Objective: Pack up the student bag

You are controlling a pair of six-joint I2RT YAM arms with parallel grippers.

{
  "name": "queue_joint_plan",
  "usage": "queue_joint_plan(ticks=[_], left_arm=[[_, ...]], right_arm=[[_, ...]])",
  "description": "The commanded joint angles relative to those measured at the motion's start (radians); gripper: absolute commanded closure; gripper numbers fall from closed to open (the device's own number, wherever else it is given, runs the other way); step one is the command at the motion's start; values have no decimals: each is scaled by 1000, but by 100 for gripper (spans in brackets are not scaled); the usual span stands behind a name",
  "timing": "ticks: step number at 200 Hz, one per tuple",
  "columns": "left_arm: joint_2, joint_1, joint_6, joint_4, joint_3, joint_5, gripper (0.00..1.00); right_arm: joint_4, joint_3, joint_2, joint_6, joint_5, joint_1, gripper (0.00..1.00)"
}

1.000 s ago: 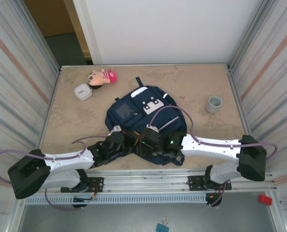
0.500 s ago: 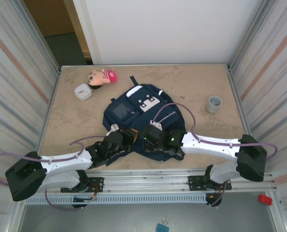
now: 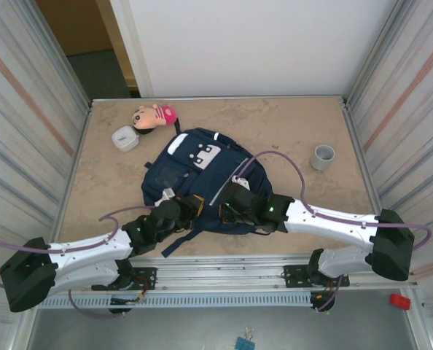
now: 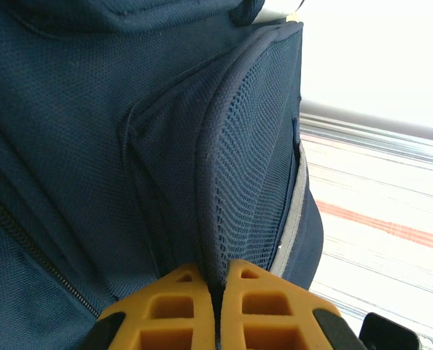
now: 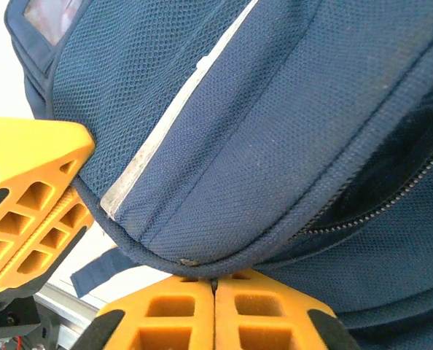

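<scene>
- The near end of the backpack (image 3: 196, 169) is hidden under both grippers, and its inside cannot be seen.
- It lies mid-table, its long axis slanted, top toward the doll (image 3: 154, 115) at far left.
- The left gripper (image 4: 218, 290) is clamped on its mesh pocket edge, and the right gripper (image 5: 215, 286) on a piped seam.

Beige mottled table (image 3: 297, 135), white back wall (image 3: 246, 44), ribbed metal side panels (image 3: 23, 109), dim doorway far left (image 3: 85, 40)

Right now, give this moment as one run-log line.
left pincer: shut on student bag, mesh pocket edge | right pincer: shut on student bag, front seam
</scene>
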Motion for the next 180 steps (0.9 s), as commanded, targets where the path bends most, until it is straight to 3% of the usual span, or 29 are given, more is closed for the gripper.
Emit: queue_joint_plan(ticks=[1,42,84,100,148,180], left_arm=[[8,-12,1,70,-3,-24,100],[50,-11,-6,127,8,4,100],[54,-12,-3,137,14,10,100],[55,-12,-3,137,13,9,100],[32,-11,-21,139,-14,-20,100],[3,1,-4,125,-14,-16,100]], right_arm=[[-5,-10,31,-8,52,-8,83],[63,-1,102,-18,21,-5,73],[112,20,139,-43,17,-7,71],[134,20,135,-47,2,-4,64],[163,-57,-5,-34,7,2,54],[280,-141,-102,-35,-136,-76,47]])
